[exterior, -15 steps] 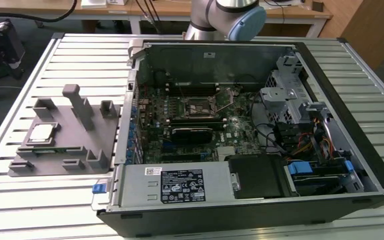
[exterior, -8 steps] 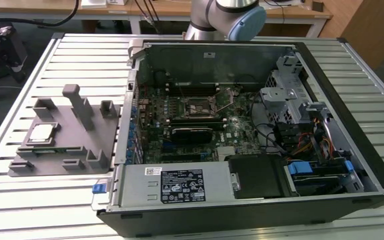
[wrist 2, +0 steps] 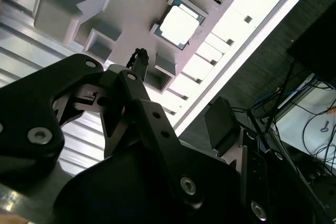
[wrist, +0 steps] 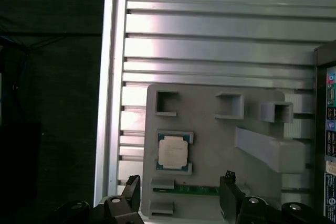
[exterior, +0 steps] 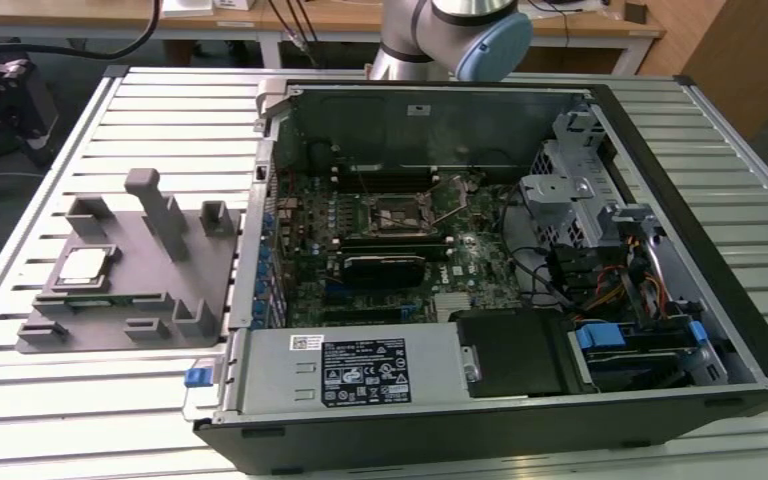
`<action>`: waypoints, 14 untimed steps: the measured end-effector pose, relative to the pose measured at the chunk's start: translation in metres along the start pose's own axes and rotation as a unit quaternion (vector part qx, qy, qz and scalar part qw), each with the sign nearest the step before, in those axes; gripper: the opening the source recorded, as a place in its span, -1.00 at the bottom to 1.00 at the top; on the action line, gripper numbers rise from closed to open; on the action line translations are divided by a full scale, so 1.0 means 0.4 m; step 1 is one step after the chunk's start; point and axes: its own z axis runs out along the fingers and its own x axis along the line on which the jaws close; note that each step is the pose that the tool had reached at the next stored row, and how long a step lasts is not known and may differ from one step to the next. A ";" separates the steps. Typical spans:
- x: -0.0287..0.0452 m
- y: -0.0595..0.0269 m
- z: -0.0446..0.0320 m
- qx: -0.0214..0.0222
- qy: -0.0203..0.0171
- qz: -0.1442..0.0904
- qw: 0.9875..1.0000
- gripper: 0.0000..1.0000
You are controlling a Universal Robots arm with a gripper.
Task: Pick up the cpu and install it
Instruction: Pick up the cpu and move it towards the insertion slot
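Lying beyond spread jaws: cpu [wrist: 174, 151]

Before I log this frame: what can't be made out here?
Exterior view: the arm runs off the top edge.
Exterior view: the socket is too small to tell whether its frame is open.
First wrist view: the gripper is cut by the bottom edge; jaws apart, height above the cpu unclear.

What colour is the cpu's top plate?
The cpu is shiny silver-grey, clearest in the first wrist view.
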 end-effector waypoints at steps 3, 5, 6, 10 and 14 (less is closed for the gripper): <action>0.000 0.000 0.004 0.000 0.000 0.000 1.000 0.40; 0.000 0.000 0.007 0.000 0.000 -0.001 1.000 0.40; 0.000 0.000 0.009 0.000 0.000 -0.001 1.000 0.40; 0.000 -0.001 0.016 0.000 0.000 -0.002 1.000 0.40; 0.000 -0.001 0.023 0.000 0.000 -0.003 1.000 0.40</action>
